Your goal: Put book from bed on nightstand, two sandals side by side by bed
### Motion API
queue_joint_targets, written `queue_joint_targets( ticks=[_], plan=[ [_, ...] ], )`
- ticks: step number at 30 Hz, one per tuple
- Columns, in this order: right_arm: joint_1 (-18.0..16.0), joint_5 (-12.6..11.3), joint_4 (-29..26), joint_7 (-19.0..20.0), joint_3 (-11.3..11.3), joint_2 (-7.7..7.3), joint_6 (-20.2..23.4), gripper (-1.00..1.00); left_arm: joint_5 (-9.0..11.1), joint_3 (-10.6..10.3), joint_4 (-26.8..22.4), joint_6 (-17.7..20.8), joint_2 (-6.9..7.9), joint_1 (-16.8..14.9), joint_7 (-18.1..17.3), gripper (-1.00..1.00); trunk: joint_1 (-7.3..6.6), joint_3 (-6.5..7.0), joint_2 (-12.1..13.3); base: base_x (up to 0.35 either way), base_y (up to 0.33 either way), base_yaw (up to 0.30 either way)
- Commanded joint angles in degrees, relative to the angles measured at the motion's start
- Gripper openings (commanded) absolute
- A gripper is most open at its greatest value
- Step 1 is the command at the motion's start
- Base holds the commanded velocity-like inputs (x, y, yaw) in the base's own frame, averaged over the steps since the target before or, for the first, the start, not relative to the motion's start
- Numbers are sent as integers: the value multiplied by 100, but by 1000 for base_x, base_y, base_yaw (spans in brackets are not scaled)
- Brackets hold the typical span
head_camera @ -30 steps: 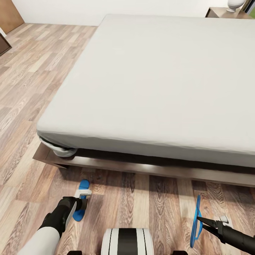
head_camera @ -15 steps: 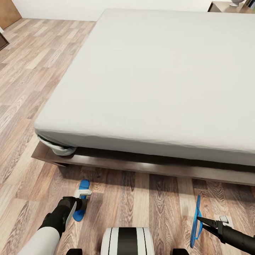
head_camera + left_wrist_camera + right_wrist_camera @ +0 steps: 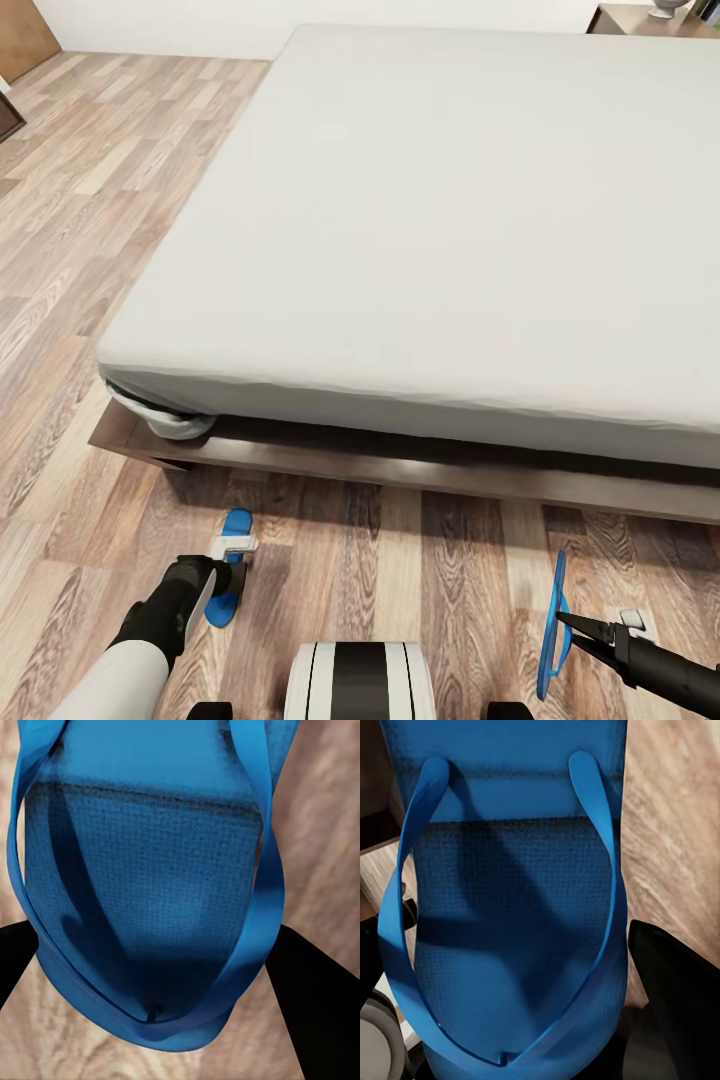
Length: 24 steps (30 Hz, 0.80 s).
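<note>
The bed (image 3: 440, 220), with a pale mattress on a dark wooden frame, fills the middle of the head view. My left gripper (image 3: 233, 566) is shut on one blue sandal (image 3: 237, 521) low over the wood floor near the bed's corner. In the left wrist view that sandal (image 3: 150, 885) sits between the black fingers (image 3: 319, 1009). My right gripper (image 3: 563, 622) is shut on the other blue sandal (image 3: 551, 640), held on edge over the floor before the bed frame; its sole and straps (image 3: 510, 915) show up close. A nightstand (image 3: 640, 20) peeks in behind the bed. The book is out of view.
Bare plank floor (image 3: 90, 230) runs along the bed's left side and in a strip before the frame. A bunched sheet corner (image 3: 170, 420) hangs at the bed's near left corner. My white and black trunk (image 3: 360, 685) sits at the lower edge. A lamp base (image 3: 662, 8) stands on the nightstand.
The head camera shifted slightly a second ago, moving the whole picture; since then nothing has moved. Both grippers keep hold of their sandals in the same places.
</note>
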Motion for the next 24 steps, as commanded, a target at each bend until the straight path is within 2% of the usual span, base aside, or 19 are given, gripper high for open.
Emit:
queue_joint_targets(
  ticks=[1, 9, 24],
  plan=[
    [-4, 40, -1, 25, -33, 3, 62, -100, -62, 30, -9, 22, -4, -1, -56, -100, -1, -3, -1, 0, 0, 0],
    [-4, 42, -1, 25, -33, 3, 62, -100, -62, 34, -9, 24, -4, -1, -56, -100, 20, -180, -12, 0, 0, 0],
    [-4, 42, -2, 25, -33, 3, 62, -100, -62, 34, -9, 17, -4, -1, -61, -100, 20, -180, -12, 0, 0, 0]
  ],
)
